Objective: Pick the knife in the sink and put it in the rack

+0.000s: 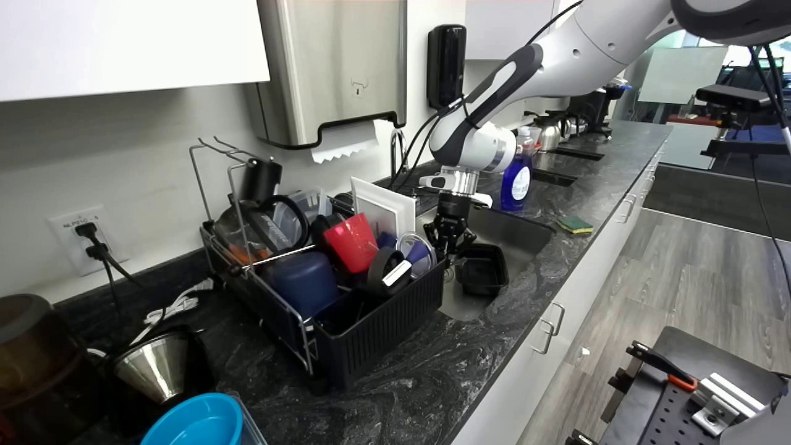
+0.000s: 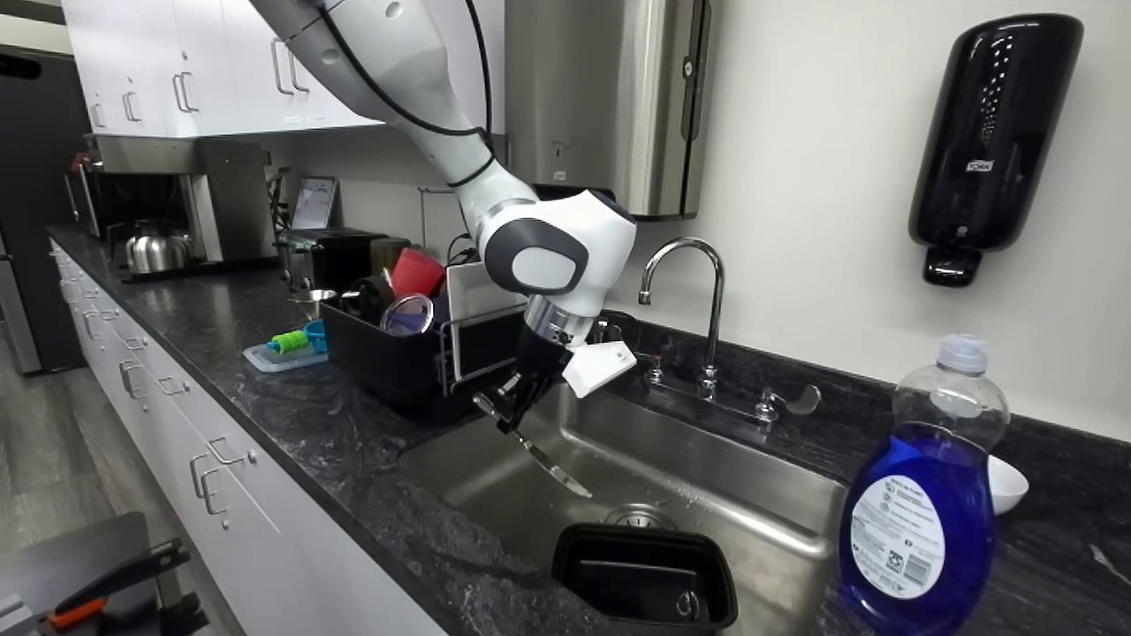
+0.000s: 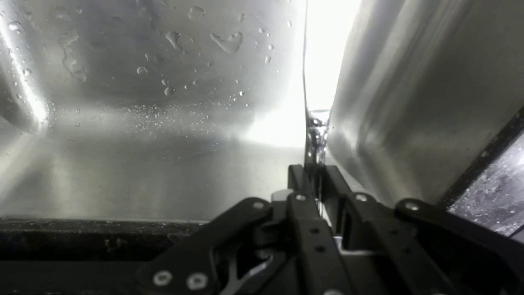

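The silver knife hangs at a slant over the sink, its blade pointing down into the basin. My gripper is shut on its handle, and a short end of the handle sticks out past the fingers. Seen from the wrist, the knife runs forward from between the fingertips of my gripper. Beside the sink stands the black rack, crowded with dishes, close to my gripper. In that exterior view the knife is hard to make out.
A black container sits in the sink below the knife. Behind the basin rises a faucet; a blue soap bottle and a sponge are on the counter. White boards and a red cup stick up from the rack.
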### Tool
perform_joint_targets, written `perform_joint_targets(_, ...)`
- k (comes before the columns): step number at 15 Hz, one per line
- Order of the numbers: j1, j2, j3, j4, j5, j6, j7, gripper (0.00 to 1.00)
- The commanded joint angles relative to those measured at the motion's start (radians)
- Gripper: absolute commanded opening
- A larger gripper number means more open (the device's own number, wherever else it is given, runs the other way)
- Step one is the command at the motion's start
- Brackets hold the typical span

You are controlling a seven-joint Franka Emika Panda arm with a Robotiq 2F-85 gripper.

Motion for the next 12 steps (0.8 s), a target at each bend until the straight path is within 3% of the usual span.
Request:
perform_joint_targets(1,0.004,-0.061,-0.002,-0.033,-0.020,-0.020,0.011,0.04)
perform_joint_targets(12,0.026,-0.269,-0.022,-0.202,-0.019,-0.047,-0.004,0.04)
